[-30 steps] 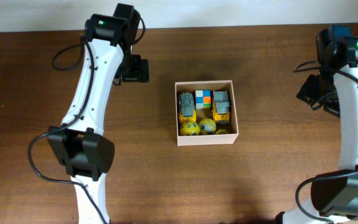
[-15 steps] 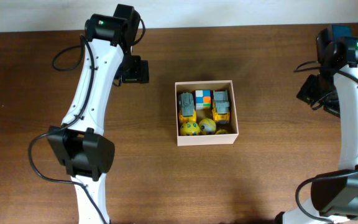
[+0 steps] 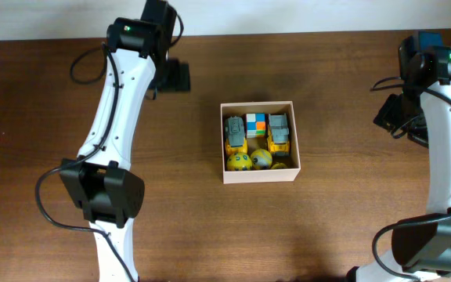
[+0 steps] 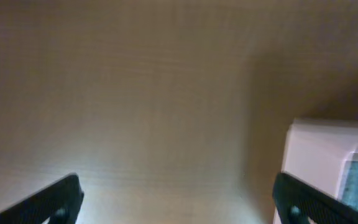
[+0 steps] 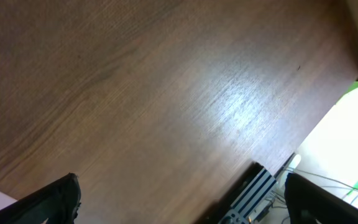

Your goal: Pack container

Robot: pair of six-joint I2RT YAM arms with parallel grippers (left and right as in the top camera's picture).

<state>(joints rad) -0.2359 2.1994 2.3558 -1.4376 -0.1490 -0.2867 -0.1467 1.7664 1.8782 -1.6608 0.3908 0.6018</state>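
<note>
Dark brown wood table [image 3: 343,227], pale wall [image 3: 288,16] strip along the far edge. Left side: left arm [image 3: 120,102], white with black joints, runs from the near edge up to far left, with a black cable [image 3: 84,66] looping beside it. Left gripper [image 3: 176,76] hangs over bare wood, far and left of centre, well apart from the container. In the left wrist view its fingers [image 4: 58,202] sit at both bottom corners, jaws spread wide, nothing between them, only blurred table below. A white corner of the container shows at that view's right edge. Centre: container [image 3: 258,177], a square shallow box, white outside and tan inside, flat on the table between the arms, touched by neither. Inside, far row: grey-and-yellow truck [image 3: 235,131] on the left, multicolour cube [image 3: 256,124] in the middle, second truck [image 3: 279,131] on the right, packed side by side. Near row: yellow balls [image 3: 239,161], two clear, maybe a third in the right corner, partly hidden. Right side: right arm [image 3: 445,149], white, runs from the near-right corner up to far right. Right gripper [image 3: 394,116] is over bare wood near the right edge, well apart from the container. In the right wrist view the fingers [image 5: 55,199] sit at the bottom corners, jaws wide open and empty. The table edge is in view with a ribbed grey thing [image 5: 250,190] by it; cannot tell what.
</note>
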